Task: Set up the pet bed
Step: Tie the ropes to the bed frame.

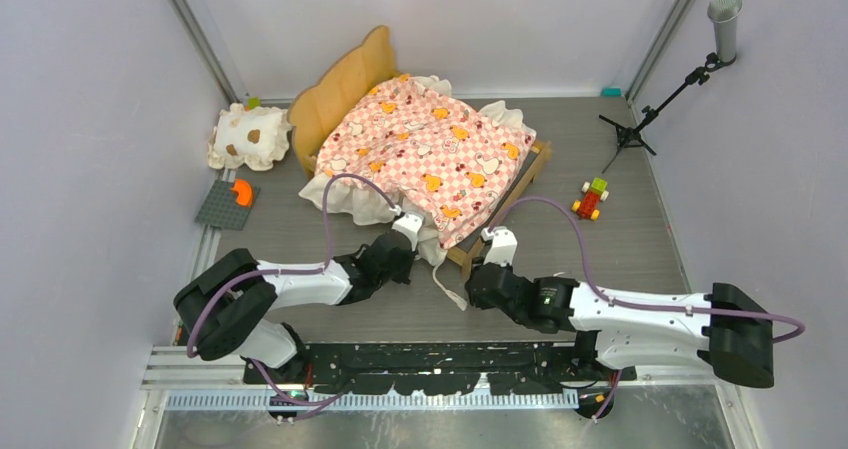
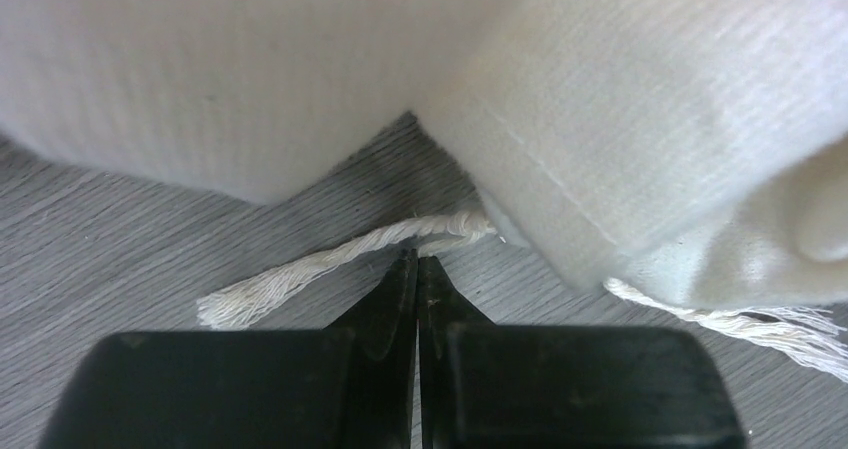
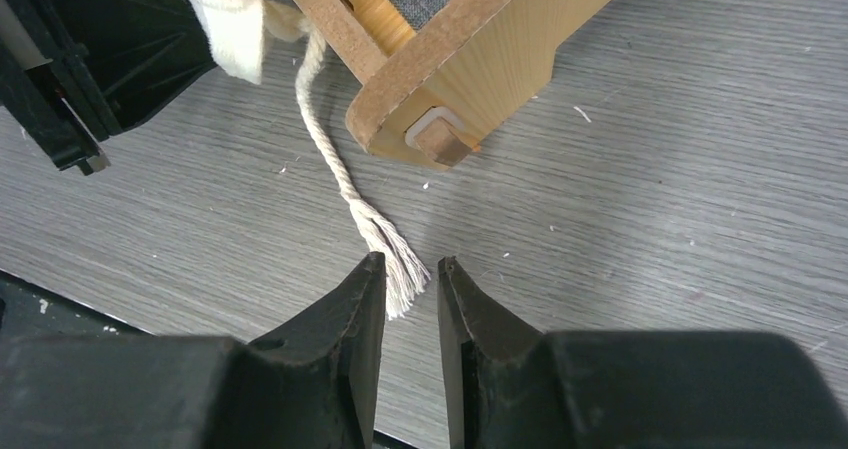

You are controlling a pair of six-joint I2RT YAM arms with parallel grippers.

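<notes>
The bed (image 1: 430,149) sits toward the back middle of the table (image 1: 620,259). It's turned at an angle, with the wavy headboard (image 1: 340,89) at the far left and the foot end pointing back at the arms. The pink checkered mattress (image 1: 440,154) is on it but pretty rumpled. Its near corner spills over the foot of the frame, and the cream ruffle hangs off the left side onto the table.

Both arms are reaching in at that near end. The left gripper (image 2: 418,264) is down low by the drooping mattress corner, fingers pressed tight together with a thin strand of cord pinched between them. In its wrist view white fabric fills the top, and a frayed cord (image 2: 340,259) lies on the table just past the tips.

The right gripper (image 3: 410,269) is at the frame's near wooden corner, fingers only a crack apart and not gripping anything. A twisted cord (image 3: 335,169) runs down from under the mattress beside that corner, and its frayed end lies right at the gap. Can't tell if it's the same one the left wrist sees.

Other stuff: a spotted pillow (image 1: 250,137) sits left of the headboard with a grey plate (image 1: 222,209) in front of it. A toy car (image 1: 591,199) is right of the bed, and a mic stand (image 1: 680,79) is in the back right corner.
</notes>
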